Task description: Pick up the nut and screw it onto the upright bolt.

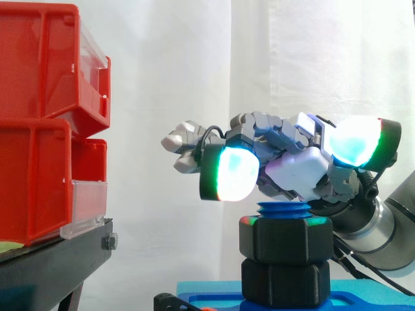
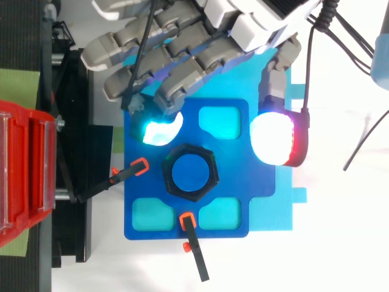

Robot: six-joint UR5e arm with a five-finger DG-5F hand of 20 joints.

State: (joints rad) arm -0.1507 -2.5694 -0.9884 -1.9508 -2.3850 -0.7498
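Count: one blue bolt point(image 1: 285, 208), one black nut point(image 1: 285, 240) threaded on it, and one second black hexagonal piece point(image 1: 285, 283) directly beneath, the two touching. Two red bins point(image 1: 39, 123) are stacked at left on a black stand point(image 1: 52, 265). One blue plate point(image 2: 234, 182) carries two orange-tipped clamps, one at its left edge point(image 2: 140, 166) and one at its near edge point(image 2: 187, 219).

Nut: matte black, six-sided, sitting level on the upright bolt at the plate's centre. A few blue thread turns show above it. From above, the bolt's round end fills its bore.

Hand point(image 1: 292, 170): comes in from the right and sits higher than the nut but behind it, palm facing sideways. Fingers point(image 2: 152, 48) are loosely extended leftward and the thumb is spread to the right, so the hand is wide and holds nothing. A green-white pad hangs above and behind the nut's left shoulder, clear of it.
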